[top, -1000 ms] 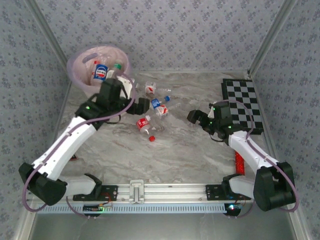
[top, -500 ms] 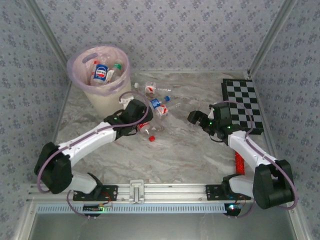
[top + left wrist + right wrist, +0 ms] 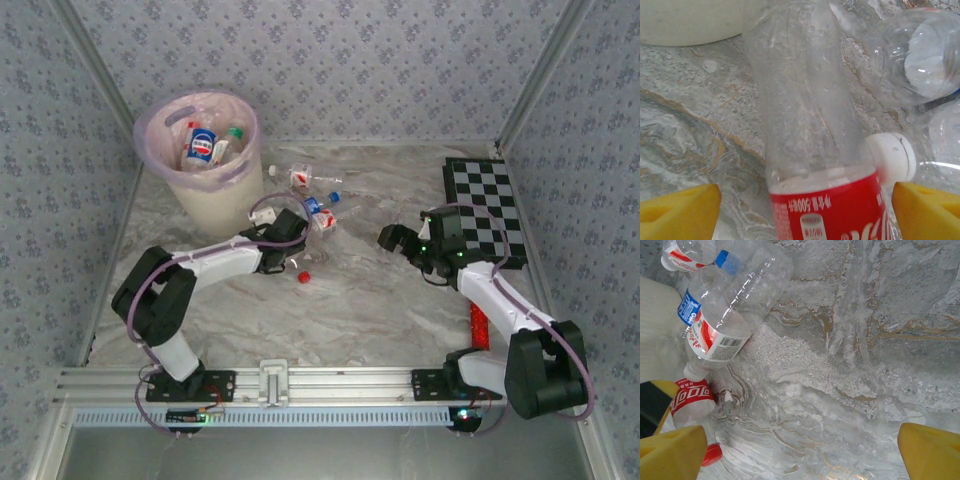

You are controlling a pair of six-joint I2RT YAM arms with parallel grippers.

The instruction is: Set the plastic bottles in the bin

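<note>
Your left arm dropped low: left hand wide, straddling a red-label bottle flat on the tabletop, long axis running clear end toward the bin. Right hand wide.

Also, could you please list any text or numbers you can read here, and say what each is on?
"500", upside down, on the red-label bottle; the characters beside it are unclear.
White script lower on that label: cut off, unreadable.
Barcode on the red-and-white-label bottle: digits blurred.
White lettering on the blue-label bottle: blurred.
Label of the blue-banded bottle in the bin: too small.
</note>
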